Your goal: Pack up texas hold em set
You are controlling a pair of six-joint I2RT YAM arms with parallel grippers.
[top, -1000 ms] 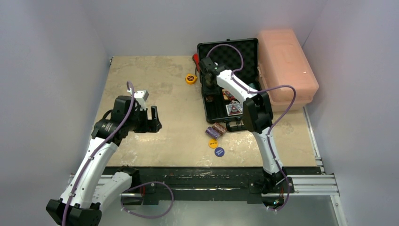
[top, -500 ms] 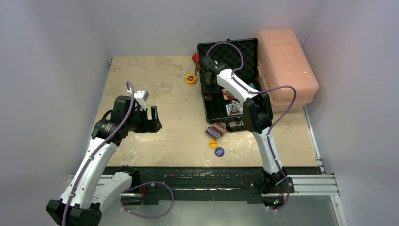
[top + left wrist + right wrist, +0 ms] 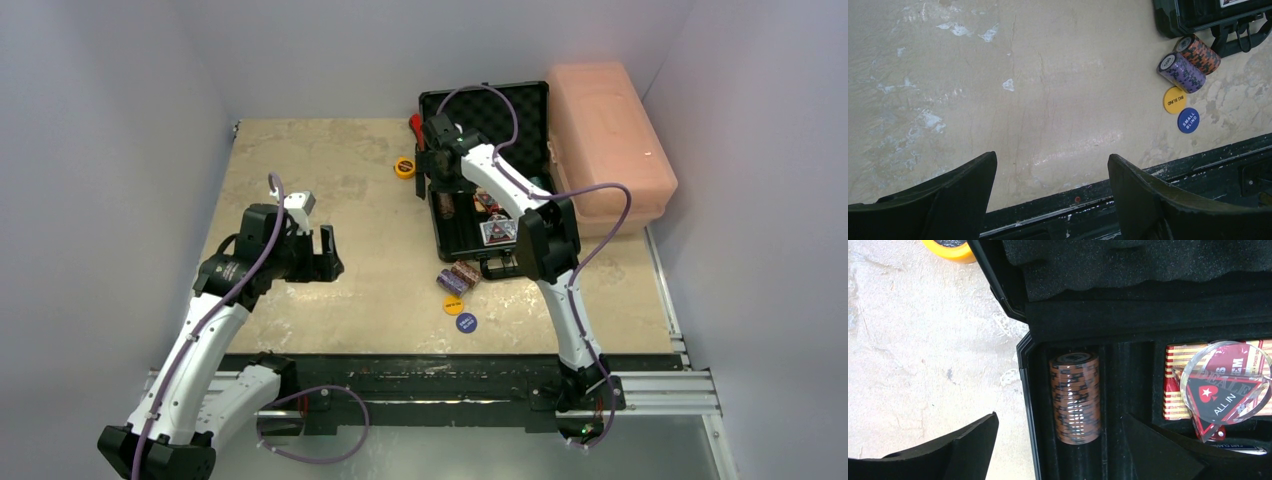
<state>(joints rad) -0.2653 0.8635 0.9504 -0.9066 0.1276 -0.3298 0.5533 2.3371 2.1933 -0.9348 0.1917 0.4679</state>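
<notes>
The black briefcase (image 3: pixel 512 108) lies open at the far right, foam lid up. A brown chip stack (image 3: pixel 1074 397) lies on its side in the case's leftmost slot. My right gripper (image 3: pixel 1060 415) hangs open just above that stack and straddles it and the case wall without touching. To the right sit a red-and-gold card deck (image 3: pixel 1175 390) and a clear "ALL IN" disc (image 3: pixel 1223 390). On the table by the handle lie a purple chip stack (image 3: pixel 1180 72) and an orange one (image 3: pixel 1198 52), with the yellow button (image 3: pixel 1174 99) and the blue button (image 3: pixel 1188 120). My left gripper (image 3: pixel 1051 155) is open and empty over bare table.
A pink plastic box (image 3: pixel 610 140) stands against the case's right side. A yellow tape measure (image 3: pixel 405 167) lies just left of the lid, with a red object (image 3: pixel 414 124) behind it. The black rail (image 3: pixel 1148 185) of the table's near edge runs under my left gripper.
My right gripper has opened, leaving the brown chip stack lying in its slot, and it has drawn back slightly toward the lid. The left arm has not moved.
</notes>
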